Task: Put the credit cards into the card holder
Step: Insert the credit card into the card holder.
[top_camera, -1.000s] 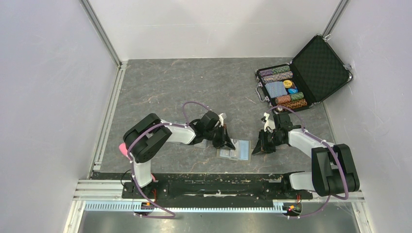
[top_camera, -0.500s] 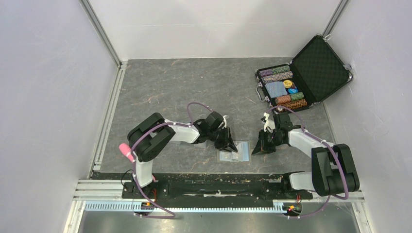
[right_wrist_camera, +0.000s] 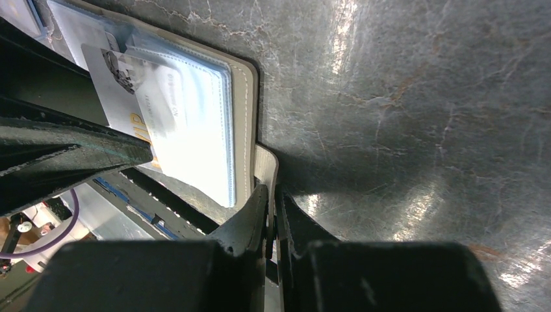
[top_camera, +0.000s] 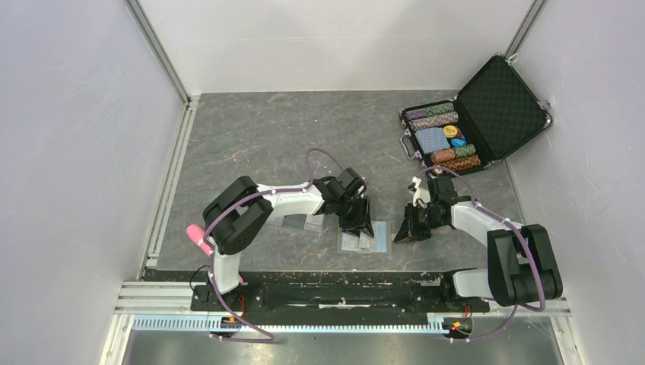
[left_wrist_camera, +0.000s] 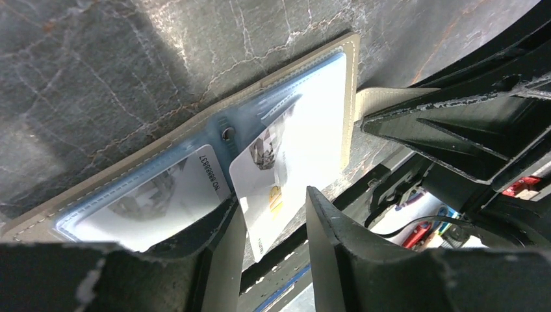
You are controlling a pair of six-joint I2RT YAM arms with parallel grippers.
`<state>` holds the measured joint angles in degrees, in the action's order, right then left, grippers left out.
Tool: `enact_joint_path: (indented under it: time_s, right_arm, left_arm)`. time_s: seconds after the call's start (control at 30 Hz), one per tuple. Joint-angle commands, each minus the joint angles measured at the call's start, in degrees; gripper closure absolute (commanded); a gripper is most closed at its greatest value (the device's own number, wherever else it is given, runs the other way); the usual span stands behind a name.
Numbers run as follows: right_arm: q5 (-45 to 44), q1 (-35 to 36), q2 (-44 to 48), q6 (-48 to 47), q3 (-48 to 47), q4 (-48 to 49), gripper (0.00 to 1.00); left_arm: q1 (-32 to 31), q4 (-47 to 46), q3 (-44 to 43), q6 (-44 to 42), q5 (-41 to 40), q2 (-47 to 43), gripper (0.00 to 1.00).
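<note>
Two arms meet over the open card holder [left_wrist_camera: 351, 97], which lies flat near the front edge of the grey table [top_camera: 304, 137]. In the overhead view its long axis runs 9 to 3 o'clock. The right gripper [top_camera: 398, 232] sits at the holder's 3 o'clock end, jaws pinched tight on the pale closing tab [right_wrist_camera: 268, 166], apparently pinning the wallet in place. The left gripper [top_camera: 362, 226] stands over the 12 o'clock edge.

One credit card [left_wrist_camera: 188, 188] sits inside the 9 o'clock pocket. The second credit card [left_wrist_camera: 269, 188] appears to have its far end under the film of the 3 o'clock pocket. Its near end juts out between the left gripper's fingers, which stand apart on either side of it. Whether they press on its edges cannot be told.

In the left wrist view the loose card's long axis runs 7 to 1 o'clock, skewed against the holder's 8-to-2 line. The coming push, by this reading, falls to the left arm and heads toward 1 or 2 o'clock, squaring the card as it goes.

The card is whitish, with a small picture and a gold mark. The holder shows a stitched tan rim, translucent pale blue pockets and a stud at the fold. An open poker-chip case [top_camera: 464, 125] stands well apart at 1 o'clock.
</note>
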<state>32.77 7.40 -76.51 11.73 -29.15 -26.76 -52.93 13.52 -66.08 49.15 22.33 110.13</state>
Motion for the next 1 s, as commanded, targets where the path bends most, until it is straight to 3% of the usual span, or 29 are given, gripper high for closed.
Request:
enact_joint_path:
  time_s: [0.0, 0.13, 0.23, 0.5, 0.97]
  right_arm:
    - [-2.7, 0.4, -0.9, -1.8, 0.2, -0.3, 0.93]
    - [-2.4, 0.4, -0.6, -1.8, 0.3, -0.2, 0.94]
    - [-1.7, 0.4, -0.5, -1.7, 0.4, -0.2, 1.00]
    - [-1.2, 0.4, 0.1, -1.6, 0.7, 0.0, 1.00]
    - [-1.1, 0.4, -0.2, -1.5, 0.5, 0.0, 1.00]
  left_arm:
    - [-1.2, 8.0, -3.8, -4.8, -2.4, 1.8, 0.55]
    - [-1.8, 8.1, -5.3, -4.6, -1.1, 3.2, 0.55]
    - [-2.1, 6.8, -6.7, -3.5, 0.9, 4.5, 0.55]
    - [-2.9, -0.1, -8.3, 1.5, 6.8, 7.4, 0.56]
    - [-3.9, 23.2, -17.0, -9.6, -1.5, 8.3, 0.45]
